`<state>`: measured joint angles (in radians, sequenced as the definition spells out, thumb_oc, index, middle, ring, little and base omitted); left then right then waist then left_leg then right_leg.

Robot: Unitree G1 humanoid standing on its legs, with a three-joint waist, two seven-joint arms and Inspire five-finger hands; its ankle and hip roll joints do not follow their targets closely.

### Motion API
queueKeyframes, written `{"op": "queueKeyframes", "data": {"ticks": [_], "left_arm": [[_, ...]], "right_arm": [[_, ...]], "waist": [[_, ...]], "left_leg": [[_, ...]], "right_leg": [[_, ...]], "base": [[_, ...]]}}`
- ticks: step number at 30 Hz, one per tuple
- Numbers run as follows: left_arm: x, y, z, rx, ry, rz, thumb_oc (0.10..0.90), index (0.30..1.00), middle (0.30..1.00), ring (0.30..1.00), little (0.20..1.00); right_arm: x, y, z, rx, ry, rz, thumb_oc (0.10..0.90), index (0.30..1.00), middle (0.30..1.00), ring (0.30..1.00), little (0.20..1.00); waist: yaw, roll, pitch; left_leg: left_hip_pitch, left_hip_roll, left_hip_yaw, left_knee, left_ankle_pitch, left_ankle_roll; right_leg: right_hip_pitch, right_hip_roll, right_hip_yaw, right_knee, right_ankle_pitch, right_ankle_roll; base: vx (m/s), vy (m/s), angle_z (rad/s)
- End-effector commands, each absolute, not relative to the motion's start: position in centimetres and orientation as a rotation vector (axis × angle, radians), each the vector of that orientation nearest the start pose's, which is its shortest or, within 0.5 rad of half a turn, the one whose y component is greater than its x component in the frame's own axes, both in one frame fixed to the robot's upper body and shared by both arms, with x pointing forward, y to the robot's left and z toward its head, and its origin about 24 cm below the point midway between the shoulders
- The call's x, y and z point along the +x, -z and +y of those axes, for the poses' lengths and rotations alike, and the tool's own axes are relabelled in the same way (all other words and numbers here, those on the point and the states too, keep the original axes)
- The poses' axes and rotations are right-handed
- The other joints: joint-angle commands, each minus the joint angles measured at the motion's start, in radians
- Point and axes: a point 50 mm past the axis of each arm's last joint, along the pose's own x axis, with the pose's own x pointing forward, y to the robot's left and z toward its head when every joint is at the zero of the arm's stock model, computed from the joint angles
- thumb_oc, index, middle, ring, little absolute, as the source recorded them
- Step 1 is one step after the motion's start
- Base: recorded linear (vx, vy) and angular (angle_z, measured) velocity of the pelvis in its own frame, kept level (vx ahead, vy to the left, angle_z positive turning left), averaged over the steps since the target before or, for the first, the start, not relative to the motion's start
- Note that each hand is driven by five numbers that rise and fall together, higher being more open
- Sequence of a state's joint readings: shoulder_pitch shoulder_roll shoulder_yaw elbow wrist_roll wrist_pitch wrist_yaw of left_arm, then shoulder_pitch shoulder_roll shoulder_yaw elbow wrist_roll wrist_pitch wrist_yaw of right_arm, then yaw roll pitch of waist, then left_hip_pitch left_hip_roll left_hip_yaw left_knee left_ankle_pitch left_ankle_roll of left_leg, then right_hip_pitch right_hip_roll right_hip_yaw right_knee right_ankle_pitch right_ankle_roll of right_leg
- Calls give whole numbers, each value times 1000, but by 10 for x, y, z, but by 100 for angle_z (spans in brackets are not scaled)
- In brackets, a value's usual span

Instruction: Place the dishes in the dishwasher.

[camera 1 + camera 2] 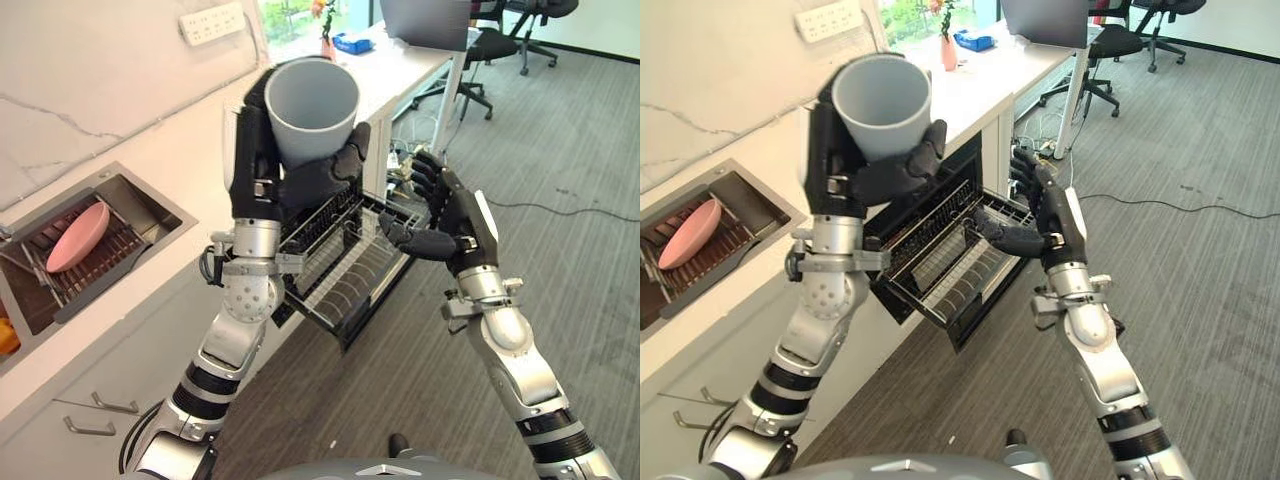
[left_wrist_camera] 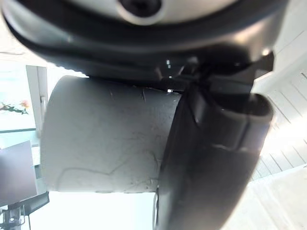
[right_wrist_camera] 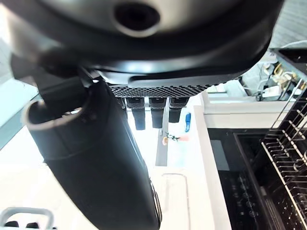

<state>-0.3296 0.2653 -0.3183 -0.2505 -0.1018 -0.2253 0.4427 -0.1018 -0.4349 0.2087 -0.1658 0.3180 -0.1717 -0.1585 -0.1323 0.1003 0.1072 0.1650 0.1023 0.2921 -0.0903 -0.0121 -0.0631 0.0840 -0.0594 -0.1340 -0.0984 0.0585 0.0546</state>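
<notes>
Holding a plain grey tapered cup (image 1: 312,108) upright in our left hand (image 1: 262,170), fingers and thumb curled round its lower wall, we are keeping it raised above the pulled-out black wire dishwasher rack (image 1: 345,262), presumably to lower it in. Our right hand (image 1: 1045,215) is hovering over the rack's far edge, fingers relaxed, empty. A pink oval plate (image 1: 690,233) is waiting in the recessed sink (image 1: 765,207). Through the left wrist camera, the thumb (image 2: 211,158) is pressing the cup's side.
</notes>
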Motion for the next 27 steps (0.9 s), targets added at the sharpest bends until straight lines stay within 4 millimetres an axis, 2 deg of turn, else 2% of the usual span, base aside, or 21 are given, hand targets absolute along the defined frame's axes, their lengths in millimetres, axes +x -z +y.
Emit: {"op": "queueKeyframes", "data": {"ticks": [1, 3, 6, 13, 16, 27], "left_arm": [[267, -214, 105, -39, 74, -869, 400, 300, 300, 300, 300], [269, -212, 102, -38, 83, -858, 400, 300, 300, 300, 300], [274, -202, 88, -33, 122, -799, 400, 300, 300, 300, 300], [282, -180, 77, 35, 128, -708, 400, 300, 300, 300, 300], [286, -170, 71, 88, 124, -672, 400, 300, 300, 300, 300], [284, -155, 53, 166, 190, -634, 400, 300, 300, 300, 300]], "right_arm": [[261, -183, -146, 35, -207, -693, 800, 900, 900, 900, 900], [262, -185, -142, 43, -222, -698, 800, 900, 900, 900, 900], [261, -185, -118, 294, -352, -658, 800, 900, 900, 900, 900], [256, -191, -85, 416, -525, -617, 800, 900, 900, 900, 900], [253, -186, -69, 480, -585, -556, 800, 900, 900, 900, 900], [249, -197, -51, 574, -622, -559, 800, 900, 900, 900, 900]], "waist": [[-1, -106, -56], [1, -107, -54], [9, -109, -53], [13, -114, -53], [14, -115, -53], [17, -114, -54]], "left_leg": [[16, 9, 6, 3, -24, -15], [16, 10, 7, 3, -23, -15], [17, 13, 5, 3, -20, -17], [18, 13, 5, 3, -16, -21], [20, 14, 7, 3, -16, -22], [23, 18, 8, 3, -14, -23]], "right_leg": [[76, -59, 33, 19, -100, 86], [76, -59, 32, 19, -100, 86], [76, -57, 28, 18, -99, 84], [77, -56, 28, 18, -98, 83], [77, -56, 28, 18, -96, 83], [77, -56, 28, 18, -95, 81]], "base": [[0, 0, 0], [0, 0, 0], [0, 0, 0], [0, 0, 0], [0, 0, 0], [0, 0, 0]]}}
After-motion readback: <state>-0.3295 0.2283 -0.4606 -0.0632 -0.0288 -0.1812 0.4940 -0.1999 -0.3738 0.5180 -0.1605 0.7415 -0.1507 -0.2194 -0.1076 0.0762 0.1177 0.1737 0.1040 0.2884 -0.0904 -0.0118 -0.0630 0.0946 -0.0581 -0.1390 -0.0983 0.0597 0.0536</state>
